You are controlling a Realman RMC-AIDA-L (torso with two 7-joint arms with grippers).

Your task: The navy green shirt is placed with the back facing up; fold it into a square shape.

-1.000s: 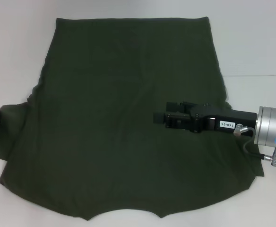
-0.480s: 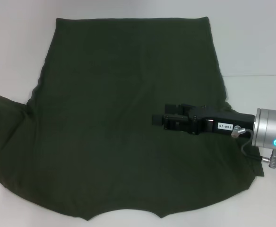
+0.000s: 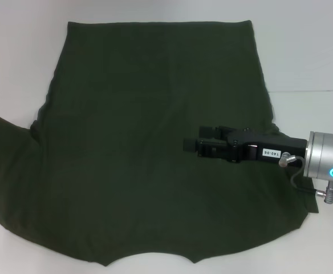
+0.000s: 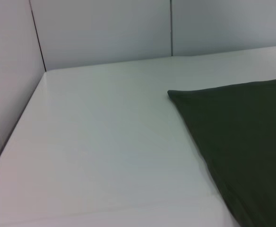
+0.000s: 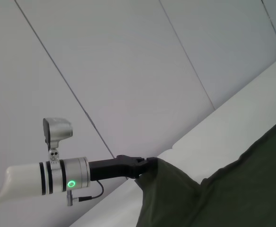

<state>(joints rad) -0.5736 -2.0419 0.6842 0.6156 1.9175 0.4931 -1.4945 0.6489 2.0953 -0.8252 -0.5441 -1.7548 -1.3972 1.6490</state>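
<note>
The navy green shirt [image 3: 155, 142] lies spread back-up on my white surface [image 3: 303, 51], my right gripper [image 3: 190, 145] hovering open above it, my left gripper [image 5: 150, 165] grasping its raised sleeve, pale wall panels beyond.

My right gripper [image 3: 190, 144]: matte black, blocky housing, small white label with dark digits on its upper face. Behind it a brushed silver wrist cylinder [image 3: 326, 156] with a glowing cyan ring light. A thin black cable loops from the black body to a small silver plug below the cylinder. My left arm [image 5: 48, 178]: white sleeve, black bands, green ring light, silver camera pod on top, black gripper [image 5: 140, 166].
</note>
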